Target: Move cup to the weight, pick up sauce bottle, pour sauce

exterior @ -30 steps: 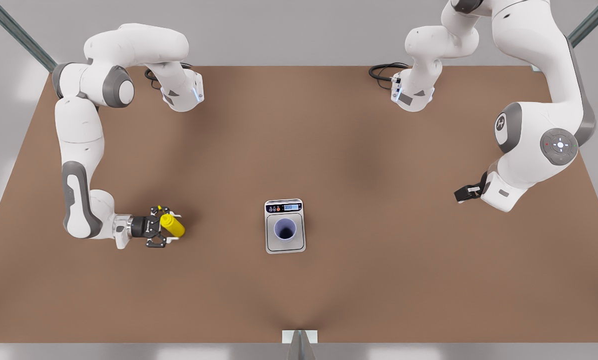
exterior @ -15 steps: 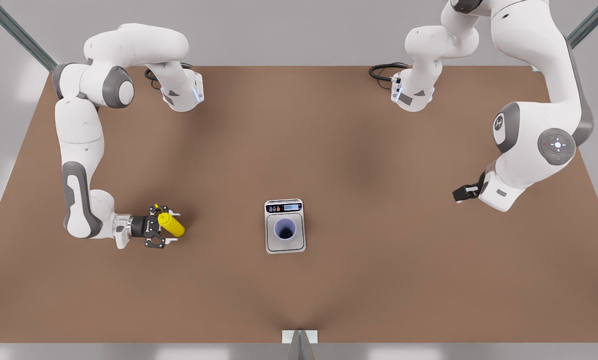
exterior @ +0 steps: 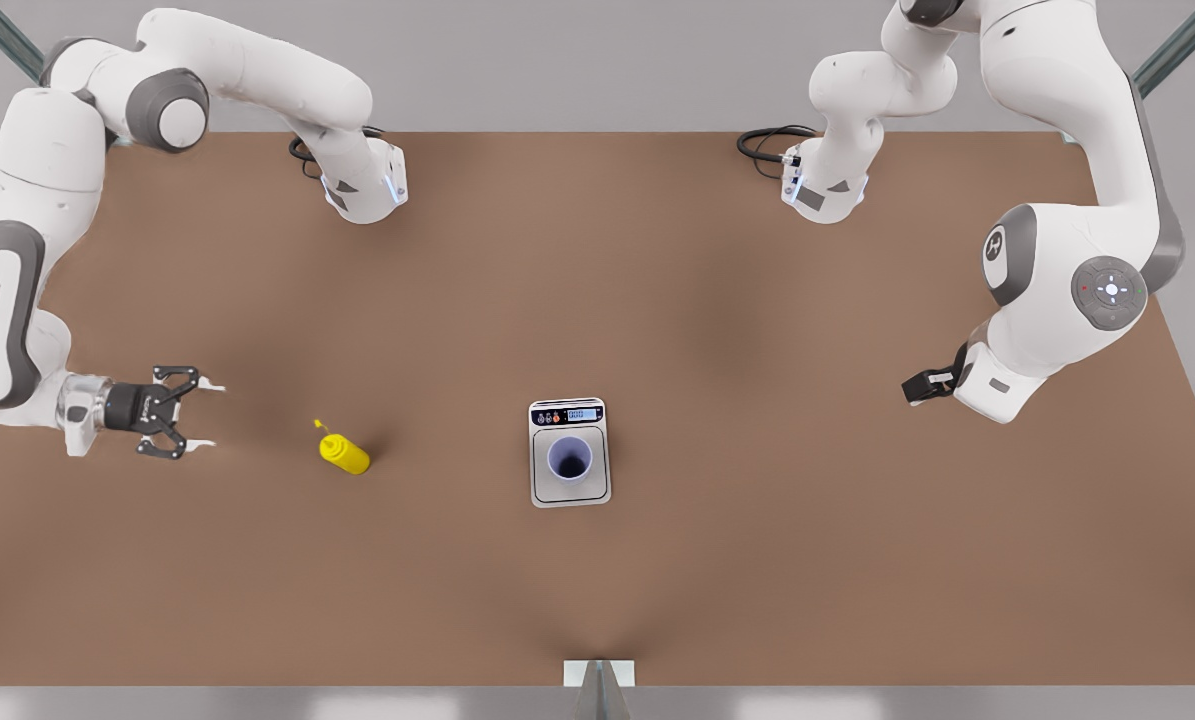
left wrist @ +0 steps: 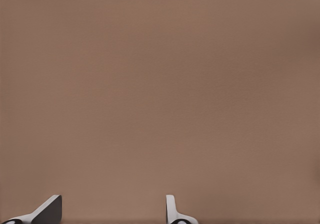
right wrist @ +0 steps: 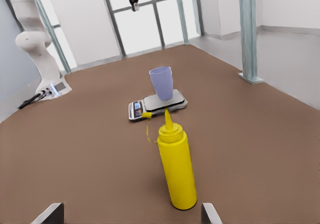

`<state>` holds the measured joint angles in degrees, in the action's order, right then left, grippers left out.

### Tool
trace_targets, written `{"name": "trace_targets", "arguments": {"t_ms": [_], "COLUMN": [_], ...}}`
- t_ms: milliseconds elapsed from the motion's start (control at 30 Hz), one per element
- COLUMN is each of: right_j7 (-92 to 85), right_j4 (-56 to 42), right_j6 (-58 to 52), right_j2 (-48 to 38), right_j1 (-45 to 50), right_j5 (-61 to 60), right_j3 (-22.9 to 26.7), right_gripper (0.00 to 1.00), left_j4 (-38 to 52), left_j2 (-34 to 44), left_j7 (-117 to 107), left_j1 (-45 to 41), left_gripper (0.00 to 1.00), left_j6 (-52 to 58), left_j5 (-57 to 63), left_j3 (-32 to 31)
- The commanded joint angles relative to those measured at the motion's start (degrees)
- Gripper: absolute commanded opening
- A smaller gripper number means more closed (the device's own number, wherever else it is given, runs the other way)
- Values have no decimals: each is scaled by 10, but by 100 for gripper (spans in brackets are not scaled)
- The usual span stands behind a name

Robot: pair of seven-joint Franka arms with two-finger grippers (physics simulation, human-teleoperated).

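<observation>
Since the sauce bottle [exterior: 344,454] stands upright and unheld on the counter [exterior: 657,300], the right gripper [exterior: 197,412], jaws spread and well apart from it, should close squarely around its body. Beyond the bottle, the cup [exterior: 569,458] sits on the weight [exterior: 569,495] and looks empty. The left gripper [exterior: 919,386] waits far past the bottle, jaws spread.

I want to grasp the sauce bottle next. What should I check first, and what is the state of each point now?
1. Cup on the weight: ok. The cup stands upright on the weight.
2. Sauce bottle upright: ok.
3. Right gripper open: ok, but apart from the bottle.
4. Bottle lined up ahead of the right gripper: ok, roughly.
5. Left gripper out of the way: ok, it waits open at the front view's right.
6. Nozzle unblocked: cannot tell.
</observation>
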<state>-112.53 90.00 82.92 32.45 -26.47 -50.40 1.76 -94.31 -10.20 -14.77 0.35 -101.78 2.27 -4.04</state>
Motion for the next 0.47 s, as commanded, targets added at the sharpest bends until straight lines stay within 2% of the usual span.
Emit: {"name": "trace_targets", "arguments": {"t_ms": [0, 33, 100, 167, 233, 300, 433], "right_j7": [53, 118, 341, 594, 919, 1114, 1122], "right_j4": [0, -1, 9, 4, 2, -49, -55], "right_j6": [3, 19, 167, 250, 243, 135, 132], "right_j2": [-25, -51, -126, -147, -174, -187, -203], "right_j1": [19, 56, 161, 237, 266, 283, 281], "right_j5": [14, 22, 128, 282, 400, 507, 508], "right_j3": [1, 7, 6, 9, 7, 2, 3], "right_gripper": [100, 100, 100, 100, 100, 100, 100], "left_j4": [0, 0, 14, 33, 33, 33, 33], "left_j2": [0, 0, 0, 1, 3, 3, 2], "left_j7": [0, 0, 2, 32, 32, 32, 33], "left_j1": [1, 1, 1, 1, -1, -5, -7], "left_gripper": [100, 100, 100, 100, 100, 100, 100], "left_j6": [0, 0, 1, 10, 12, 13, 13], "left_j5": [0, 1, 2, 1, 3, 3, 3], "left_j3": [0, 0, 0, 0, 0, 0, 0]}}
